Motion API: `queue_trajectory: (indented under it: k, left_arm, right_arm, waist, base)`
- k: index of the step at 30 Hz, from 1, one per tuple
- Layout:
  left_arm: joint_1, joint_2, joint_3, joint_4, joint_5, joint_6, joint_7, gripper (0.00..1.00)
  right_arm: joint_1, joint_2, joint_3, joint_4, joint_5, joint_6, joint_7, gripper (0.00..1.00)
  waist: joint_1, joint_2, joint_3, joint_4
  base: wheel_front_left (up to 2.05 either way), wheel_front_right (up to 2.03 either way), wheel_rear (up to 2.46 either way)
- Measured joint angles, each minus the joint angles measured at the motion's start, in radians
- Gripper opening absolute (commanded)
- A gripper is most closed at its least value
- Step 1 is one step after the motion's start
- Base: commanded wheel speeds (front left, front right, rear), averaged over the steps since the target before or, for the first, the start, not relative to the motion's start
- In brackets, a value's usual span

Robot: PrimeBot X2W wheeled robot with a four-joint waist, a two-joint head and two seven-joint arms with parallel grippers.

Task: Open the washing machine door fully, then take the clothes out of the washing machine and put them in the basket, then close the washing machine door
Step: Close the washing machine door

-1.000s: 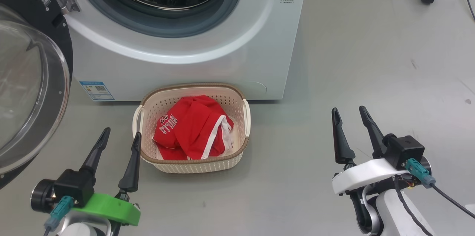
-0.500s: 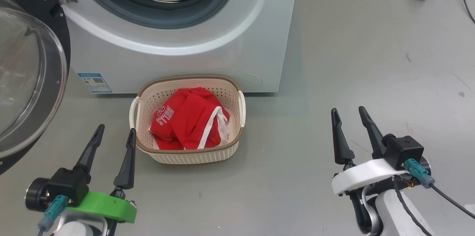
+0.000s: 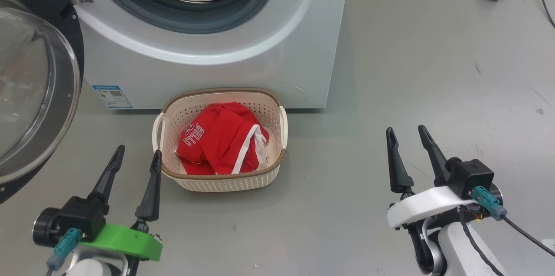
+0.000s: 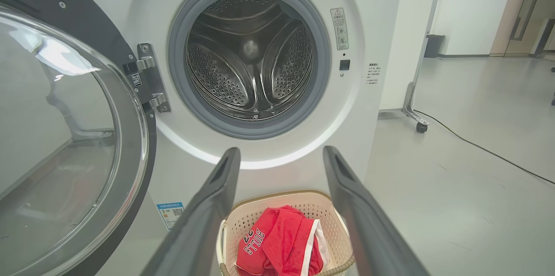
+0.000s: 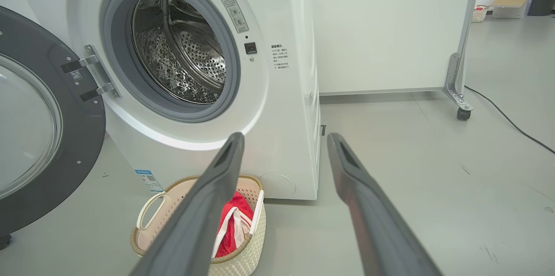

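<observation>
Two grippers: left gripper [image 3: 138,151] lower left, right gripper [image 3: 405,129] lower right, both spread, empty. Red clothes [image 3: 221,141] in basket [image 3: 225,92], centre frame. Open washing machine door [image 3: 34,89], left edge: likely rigid, smooth-swinging, glossy-slick; push at free rim, lower left, flat contact.

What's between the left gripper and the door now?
In the head view, just bare floor lies between the left gripper and the door; the basket is on the gripper's other side.
</observation>
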Motion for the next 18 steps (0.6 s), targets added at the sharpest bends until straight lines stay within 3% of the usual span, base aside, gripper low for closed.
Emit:
queue_trajectory:
  k: [18]
  left_arm:
    - [0.000,-0.007,0.006,0.001,0.008,-0.004,0.000,1.00]
  right_arm:
    - [0.000,0.000,0.000,0.000,0.000,0.000,0.000,1.00]
  waist:
    - [0.0000,0.0000,0.001,-0.002]
  base:
    - [0.00,0.00,0.00]
